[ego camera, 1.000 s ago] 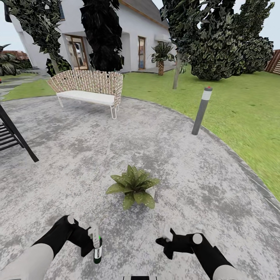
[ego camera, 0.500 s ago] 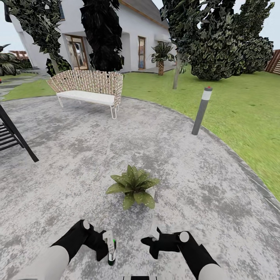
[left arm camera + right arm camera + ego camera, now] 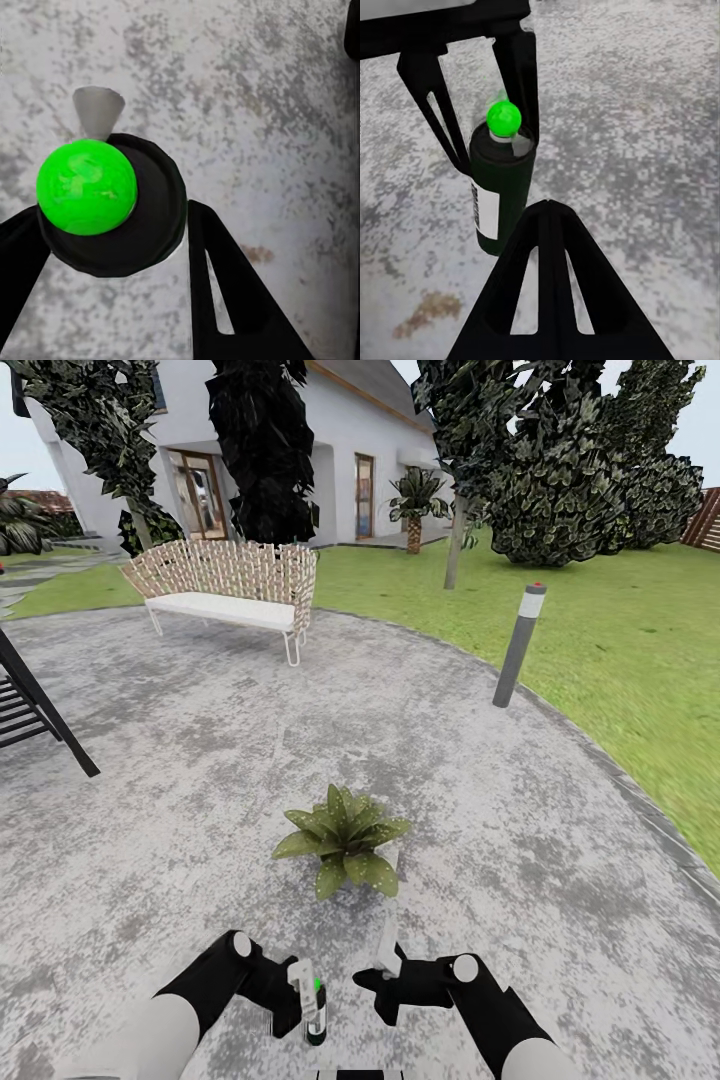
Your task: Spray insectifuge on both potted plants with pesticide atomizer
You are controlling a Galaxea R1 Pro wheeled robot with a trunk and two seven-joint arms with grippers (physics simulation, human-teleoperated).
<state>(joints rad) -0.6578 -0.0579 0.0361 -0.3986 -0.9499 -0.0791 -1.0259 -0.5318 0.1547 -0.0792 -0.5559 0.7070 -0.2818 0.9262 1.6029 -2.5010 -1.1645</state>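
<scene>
**Atomizer held in the left pincer, both arms drawn in before the potted plant**

No legible writing is found: a pale label [image 3: 484, 210] is seen on the dark body of the pesticide atomizer [image 3: 314, 1010], but its print is too small to be read. The atomizer is capped by a bright green ball [image 3: 87, 187], and no brand mark can be made out.

The atomizer is gripped upright by the left pincer [image 3: 300, 1000], whose black fingers [image 3: 519, 75] are closed against its sides, low over the mottled stone patio [image 3: 520, 840]. The right pincer [image 3: 385, 972] is held just beside it; nothing is seen between its fingers, and how far they are parted cannot be told.

One potted plant [image 3: 343, 840], a speckled green rosette, stands on the patio just beyond the two pincers. Farther off, a woven bench [image 3: 228, 585] and a grey bollard [image 3: 520, 645] are seen, with lawn [image 3: 620, 650] and a white house [image 3: 340, 450] behind.

Compared with a second ago, both arms have been brought inward toward the middle: the left pincer and atomizer have been shifted rightward and the right pincer leftward, so that the gap between them is much narrowed. The plant and the surroundings are unchanged.
</scene>
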